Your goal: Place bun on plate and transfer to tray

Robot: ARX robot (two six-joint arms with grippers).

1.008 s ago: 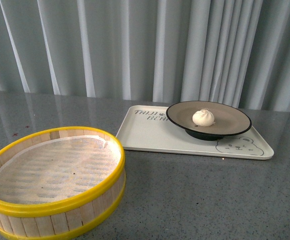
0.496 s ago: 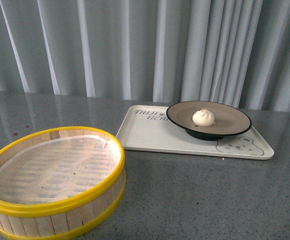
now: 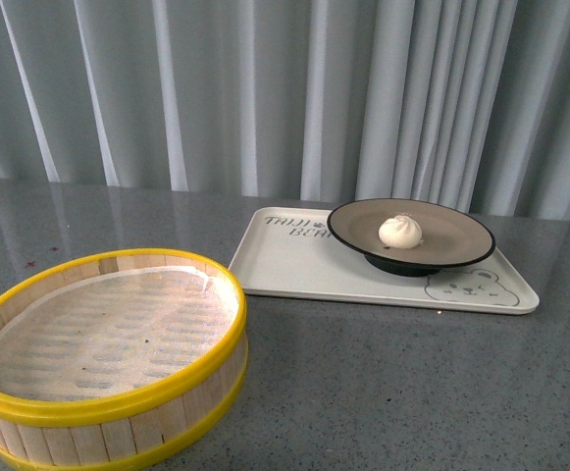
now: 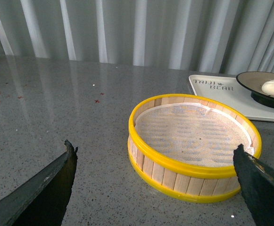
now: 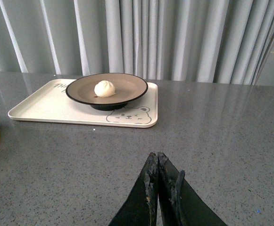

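The left end effector (image 4: 155,188) hung low over the grey tabletop (image 3: 412,383) with its 2 fingers spread wide apart, holding nothing. The right end effector (image 5: 158,188) had its fingers pressed together, empty, well short of the tray (image 3: 294,265). The bun (image 3: 399,232) sat on the plate (image 3: 456,235), which rested on the tray. The steamer basket (image 3: 108,343) held only a white liner. The tray lettering was partly covered; I could not read it whole.
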